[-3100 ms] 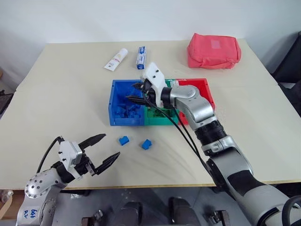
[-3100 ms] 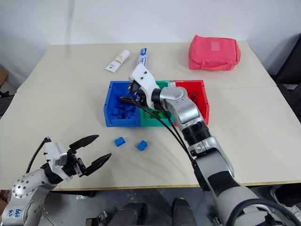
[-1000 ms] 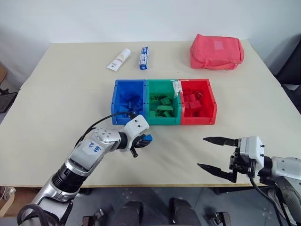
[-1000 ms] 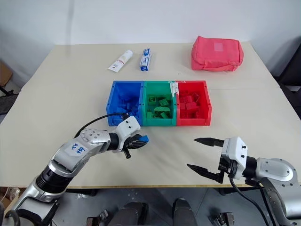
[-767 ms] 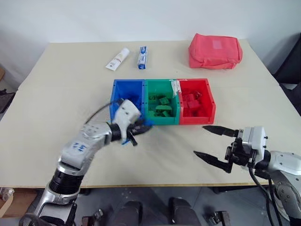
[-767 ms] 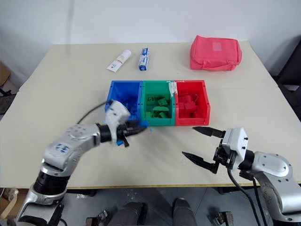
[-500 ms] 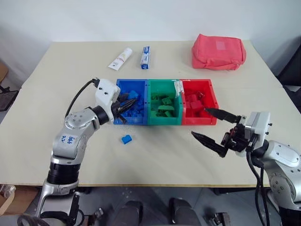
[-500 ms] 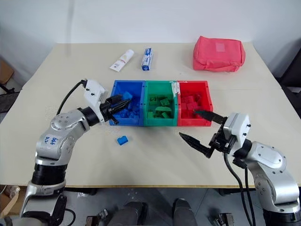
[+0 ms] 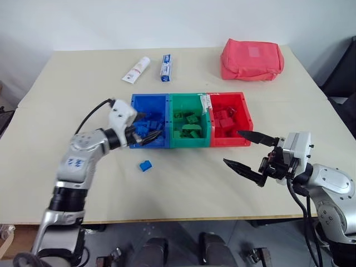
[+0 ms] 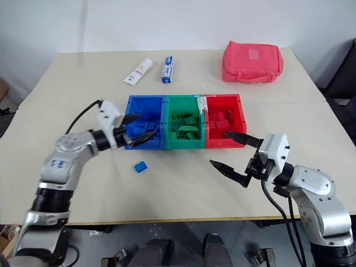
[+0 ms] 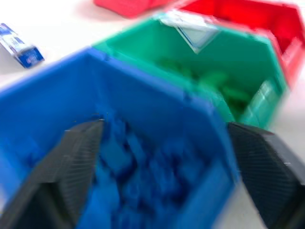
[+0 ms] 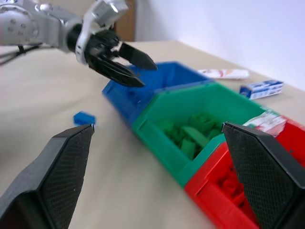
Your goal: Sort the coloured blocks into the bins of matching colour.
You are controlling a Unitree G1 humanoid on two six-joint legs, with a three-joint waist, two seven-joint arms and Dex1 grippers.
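The bins stand joined in a row at mid-table: blue bin [image 9: 134, 114], green bin [image 9: 171, 117], red bin [image 9: 246, 114], each with several blocks of its own colour inside. One loose blue block [image 9: 146, 165] lies on the table in front of the blue bin. My left gripper [image 9: 156, 132] hangs over the blue bin's near left part, open, with nothing between its fingers; in the left wrist view the left gripper [image 11: 162, 157] frames the heap of blue blocks [image 11: 128, 162]. My right gripper [image 9: 232, 147] hovers open and empty in front of the red bin.
A white tube and a blue-and-white toothpaste box [image 9: 137, 69] [image 9: 166, 67] lie behind the bins. A red fabric pouch [image 9: 251, 59] sits at the back right. The table's front edge [image 9: 183, 219] runs close below both arms.
My left gripper lifted a blue block from the table in front of the bins, carried it over the blue bin and opened. The right gripper rose slightly.
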